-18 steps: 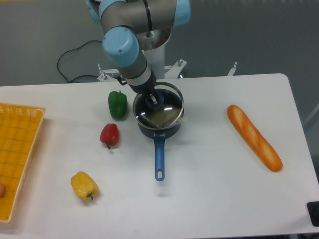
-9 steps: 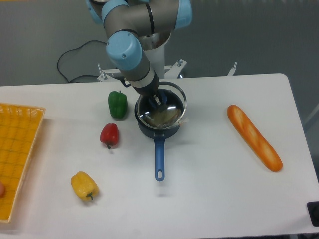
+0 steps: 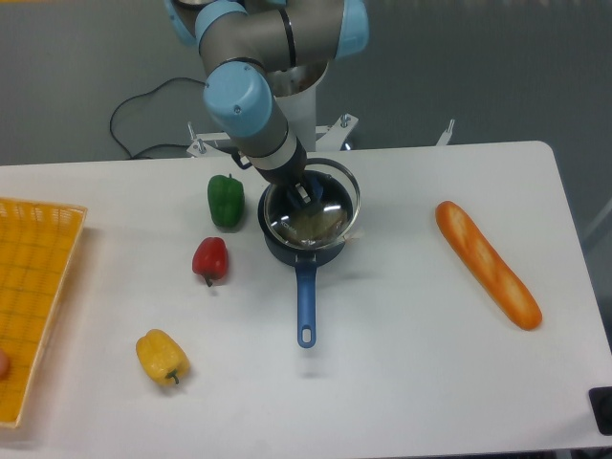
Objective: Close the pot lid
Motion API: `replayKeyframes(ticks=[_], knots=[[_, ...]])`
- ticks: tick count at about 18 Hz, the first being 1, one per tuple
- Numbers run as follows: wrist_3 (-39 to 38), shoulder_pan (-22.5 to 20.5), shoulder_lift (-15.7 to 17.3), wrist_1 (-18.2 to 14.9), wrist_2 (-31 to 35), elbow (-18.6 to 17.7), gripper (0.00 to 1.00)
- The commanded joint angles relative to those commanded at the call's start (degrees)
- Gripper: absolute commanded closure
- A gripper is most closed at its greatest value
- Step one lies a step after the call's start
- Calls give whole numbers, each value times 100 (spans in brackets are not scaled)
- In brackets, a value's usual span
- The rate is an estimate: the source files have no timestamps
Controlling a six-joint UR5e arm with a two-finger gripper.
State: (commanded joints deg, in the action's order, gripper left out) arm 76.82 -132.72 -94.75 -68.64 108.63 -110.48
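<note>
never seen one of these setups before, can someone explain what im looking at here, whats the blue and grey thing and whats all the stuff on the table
The blue and grey thing is a robot arm, seen from one fixed camera looking down at a white table. Its two-finger gripper holds a clear glass lid over a small dark-blue pot with a long handle pointing toward the camera. The lid looks tilted, not yet seated flat. Around it lie a green pepper, a red pepper, a yellow pepper, a loaf of bread on the right and a yellow basket at the left edge.
</note>
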Motion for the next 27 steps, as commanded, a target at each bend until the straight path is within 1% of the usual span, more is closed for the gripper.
replayKeyframes(ticks=[6, 9, 17, 27], knots=[[-35, 0, -62, 18, 18, -9, 63], [-185, 9, -132, 18, 18, -9, 63], [-211, 114, -220, 53, 9, 9, 62], [-194, 141, -229, 44, 88, -27, 62]])
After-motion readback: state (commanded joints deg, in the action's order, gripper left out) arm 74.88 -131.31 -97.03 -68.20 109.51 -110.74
